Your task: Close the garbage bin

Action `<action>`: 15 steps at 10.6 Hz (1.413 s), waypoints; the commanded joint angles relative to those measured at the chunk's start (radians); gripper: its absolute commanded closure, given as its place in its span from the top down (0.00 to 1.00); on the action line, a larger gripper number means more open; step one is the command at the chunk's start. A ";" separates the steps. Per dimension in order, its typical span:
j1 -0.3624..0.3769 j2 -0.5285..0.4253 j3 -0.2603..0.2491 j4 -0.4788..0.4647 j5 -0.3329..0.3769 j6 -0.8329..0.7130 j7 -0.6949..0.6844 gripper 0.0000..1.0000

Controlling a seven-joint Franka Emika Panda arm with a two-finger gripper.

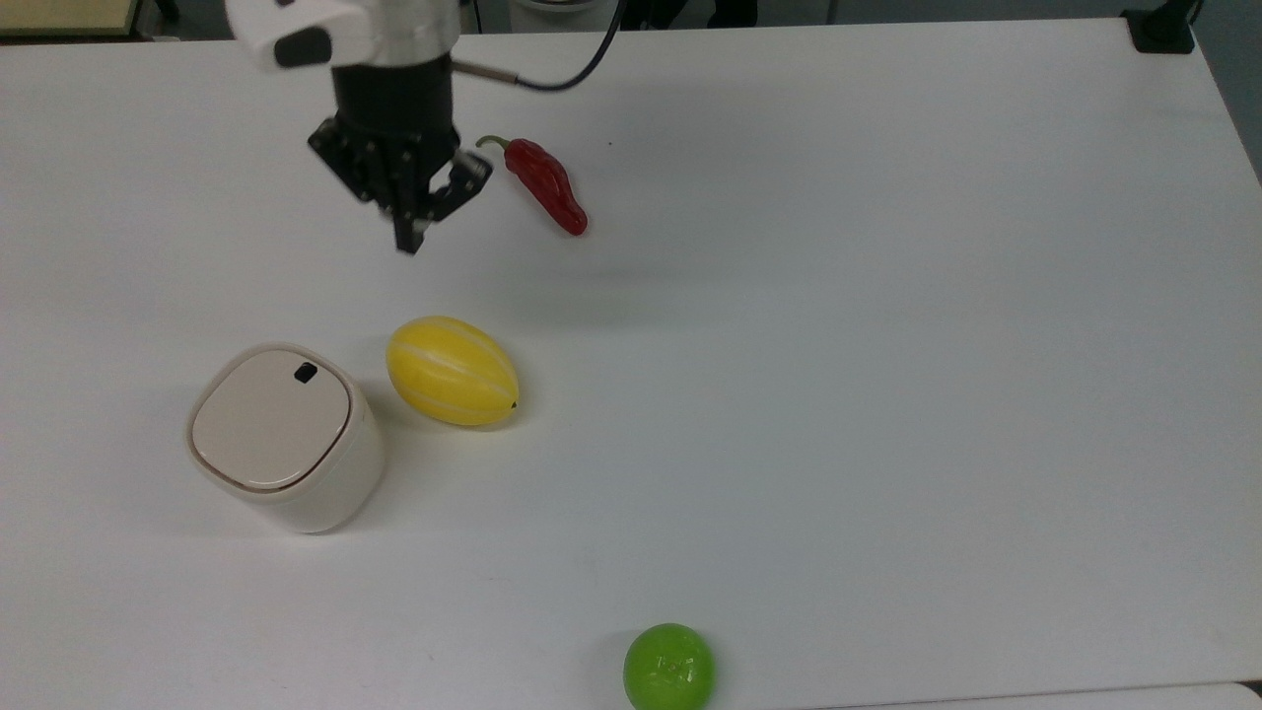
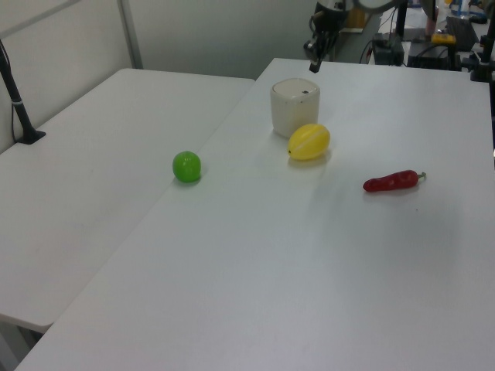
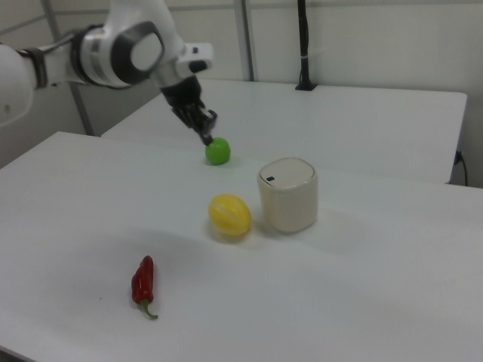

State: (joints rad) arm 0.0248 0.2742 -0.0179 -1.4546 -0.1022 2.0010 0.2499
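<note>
We see a white table (image 1: 887, 345) carrying the garbage bin (image 1: 286, 439), yellow melon (image 1: 452, 371), red chili (image 1: 547, 184), and, at its edge, a green ball (image 1: 668, 667).

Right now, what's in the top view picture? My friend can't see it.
A cream garbage bin sits on the white table with its lid shut, a yellow melon beside it. The gripper hangs above, near a red chili.
</note>
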 commanded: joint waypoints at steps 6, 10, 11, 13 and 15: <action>0.101 -0.251 -0.010 -0.142 0.049 -0.343 -0.267 0.02; 0.093 -0.286 -0.022 -0.158 0.052 -0.376 -0.271 0.94; 0.093 -0.286 -0.022 -0.155 0.050 -0.390 -0.274 1.00; 0.092 -0.288 -0.024 -0.155 0.049 -0.410 -0.274 1.00; 0.080 -0.302 -0.024 -0.155 0.049 -0.416 -0.276 1.00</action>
State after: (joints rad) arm 0.1185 0.0080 -0.0352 -1.5885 -0.0754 1.6067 0.0028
